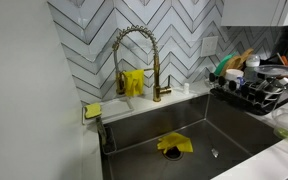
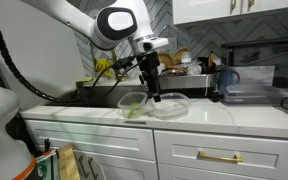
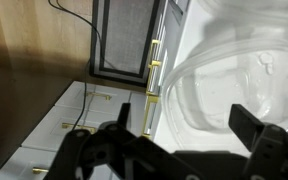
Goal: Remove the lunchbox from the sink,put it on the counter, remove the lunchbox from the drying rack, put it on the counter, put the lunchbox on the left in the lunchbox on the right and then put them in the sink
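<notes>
Both boxes are out on the table (image 2: 234, 116), side by side and about touching. As this exterior view shows them, they are the left box (image 2: 132, 103) and the right box (image 2: 171, 105). Left box seems to have something greenish in it, too small to tell what. Pincer (image 2: 154, 96) hangs low over the seam between them, fingers pointing down.

Wrist view: pincer (image 3: 184, 135) released, fingers spread wide, nothing held. A clear box (image 3: 234, 70) fills the right side, rim near the gap between the fingers. Can't tell which box it is.

Sink (image 1: 224, 135) has no box in it, only a yellow cloth (image 1: 174, 146). Rack (image 1: 259, 90) is full of dishes, no lunchbox that I can make out. So my read is that the unloading is done and nesting left into right comes next.

Risks from here:
- Boxes sit so close that a finger coming down on one rim may nudge or pin the other, and both would slide.
- Clear thin plastic, so a rim pinch could flex and slip out. The box would tip on the lift and dump whatever is inside.
- Boxes sit near the table's front edge, so a shove outward could send one to the floor.
- If the left box goes in tilted it may jam on the right box's rim and not seat, and then the pair would come apart on the carry.
- The cloth in the sink could leave the stack sitting crooked.
</notes>
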